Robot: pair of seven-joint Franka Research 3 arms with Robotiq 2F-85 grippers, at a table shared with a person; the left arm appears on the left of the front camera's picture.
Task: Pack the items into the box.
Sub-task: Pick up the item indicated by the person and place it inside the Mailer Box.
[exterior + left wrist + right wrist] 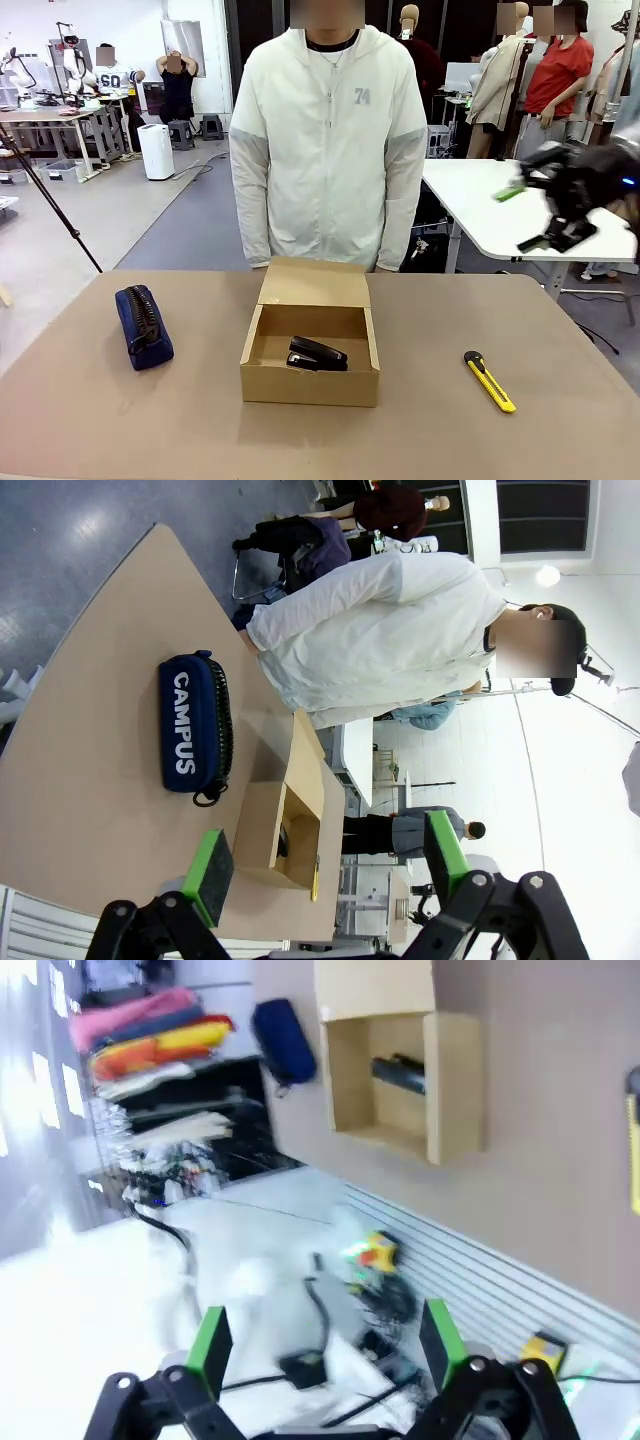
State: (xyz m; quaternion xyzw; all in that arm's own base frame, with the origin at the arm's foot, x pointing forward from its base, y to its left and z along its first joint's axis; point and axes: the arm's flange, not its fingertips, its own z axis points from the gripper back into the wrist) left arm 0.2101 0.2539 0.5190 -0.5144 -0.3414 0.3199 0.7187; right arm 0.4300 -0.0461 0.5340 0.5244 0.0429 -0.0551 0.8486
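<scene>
Lying near the box [258, 830], pouch [190, 725] lettered CAMPUS, left-wrist view

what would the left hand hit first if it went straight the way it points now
Probably the cardboard box, straight ahead of the open left hand; the pouch lies off to one side. Depth is unclear.

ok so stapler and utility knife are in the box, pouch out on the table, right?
No: the front view shows the utility knife on the table right of the box. The stapler is in the box, pouch out on the table.
</scene>
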